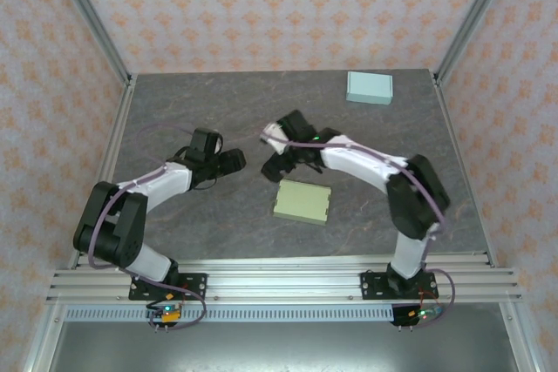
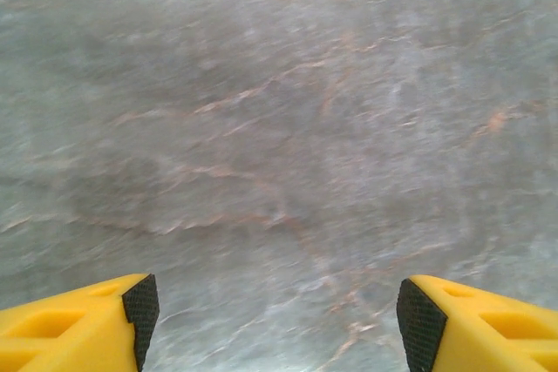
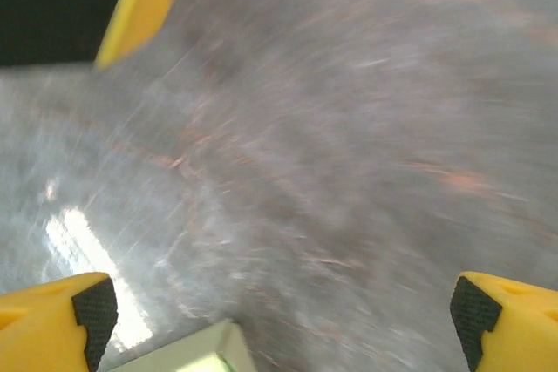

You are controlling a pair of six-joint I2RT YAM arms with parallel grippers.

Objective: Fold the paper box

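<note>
Near the middle of the desk [image 1: 218, 224]: pale green paper box [image 1: 302, 202], lying flat.
Right claw [image 3: 279, 311] hangs released, fingers wide, just beside the box's far left corner; left claw [image 2: 279, 313], likewise released, hovers over bare desk; blue box [image 1: 370, 87] far back.

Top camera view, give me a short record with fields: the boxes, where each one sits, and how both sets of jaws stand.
green box: flat on the table, near the centre, just on the near side of the right gripper, untouched
blue box: far right of the table, apart from both arms
left gripper: jaws open over bare table, holding nothing
right gripper: jaws open, holding nothing, a green box corner just below them
</note>
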